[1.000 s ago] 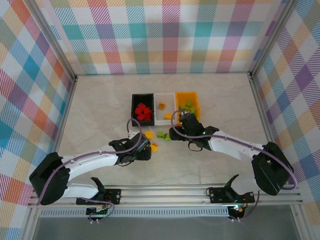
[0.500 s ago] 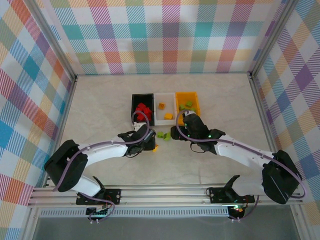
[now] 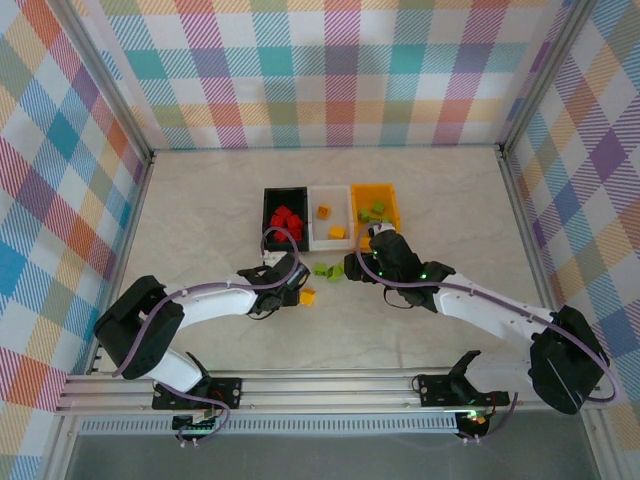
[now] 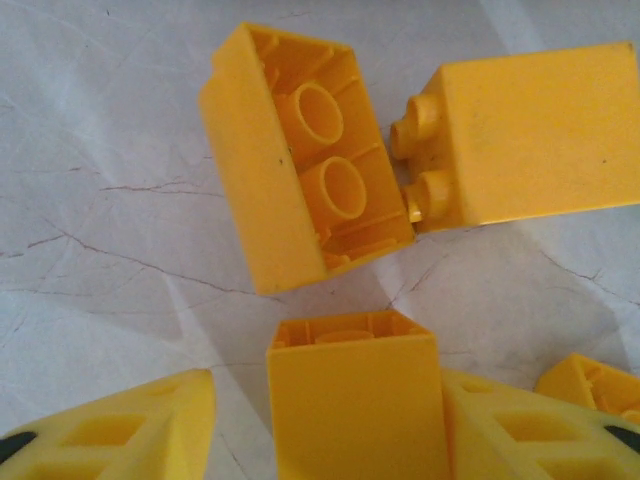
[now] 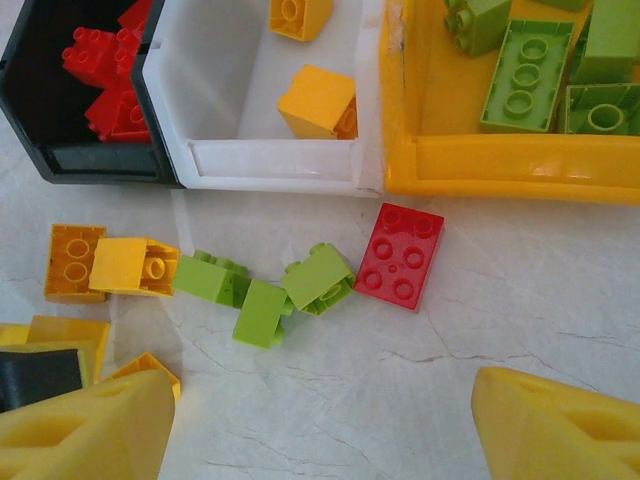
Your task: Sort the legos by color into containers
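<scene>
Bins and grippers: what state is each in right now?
Black bin: holds red bricks.
White bin: holds two yellow bricks.
Orange bin: holds green bricks.
Left gripper: open, fingers straddling a yellow brick.
Right gripper: open, empty.

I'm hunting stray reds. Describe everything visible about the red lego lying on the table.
The red lego is a rectangular, glossy plastic brick, six round studs facing up. It lies flat and slightly askew on the marbled table, just before the near wall of the orange bin, a sliver of table between. Its left corner meets or nearly meets a lime green lego.
</scene>
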`<state>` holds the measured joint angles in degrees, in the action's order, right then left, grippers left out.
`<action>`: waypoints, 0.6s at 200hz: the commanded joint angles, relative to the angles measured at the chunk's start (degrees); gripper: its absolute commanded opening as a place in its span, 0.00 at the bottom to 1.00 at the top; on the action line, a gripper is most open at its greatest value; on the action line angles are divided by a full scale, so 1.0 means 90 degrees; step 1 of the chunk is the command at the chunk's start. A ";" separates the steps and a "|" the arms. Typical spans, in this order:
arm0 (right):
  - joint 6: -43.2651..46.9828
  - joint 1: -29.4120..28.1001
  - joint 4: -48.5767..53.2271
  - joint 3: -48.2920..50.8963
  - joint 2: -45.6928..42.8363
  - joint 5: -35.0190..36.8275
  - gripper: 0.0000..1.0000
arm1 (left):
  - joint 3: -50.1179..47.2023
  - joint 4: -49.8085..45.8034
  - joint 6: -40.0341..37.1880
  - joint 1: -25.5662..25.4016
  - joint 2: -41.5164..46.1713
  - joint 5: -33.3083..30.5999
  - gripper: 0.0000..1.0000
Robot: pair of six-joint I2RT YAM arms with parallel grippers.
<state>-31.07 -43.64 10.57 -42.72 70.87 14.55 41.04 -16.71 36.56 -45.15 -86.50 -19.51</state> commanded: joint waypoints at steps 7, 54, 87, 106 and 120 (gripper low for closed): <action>-0.0092 -0.0027 -0.0061 0.0141 -0.0198 0.0159 0.79 | 0.0000 -0.0104 -0.0005 0.0058 -0.0072 -0.0109 0.43; -0.0278 -0.0029 0.0000 0.0244 -0.0238 0.0205 0.79 | 0.0163 -0.0519 0.0073 -0.0044 0.0460 0.0039 0.25; -0.0559 -0.0031 -0.0076 0.0606 -0.0279 0.0247 0.79 | 0.1179 -0.1169 -0.0149 -0.0278 0.0984 0.0277 0.26; -0.0679 -0.0028 -0.0086 0.0818 -0.0275 0.0257 0.79 | 0.2172 -0.1277 -0.0444 -0.0264 0.0425 0.0283 0.27; -0.0735 -0.0027 0.0016 0.0869 -0.0267 0.0263 0.79 | 0.2868 -0.1201 -0.0654 -0.0200 -0.0113 0.0255 0.27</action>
<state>-35.20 -43.64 10.24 -36.01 69.17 16.03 58.35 -26.48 34.70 -47.11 -81.76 -17.43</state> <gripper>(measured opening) 0.788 0.333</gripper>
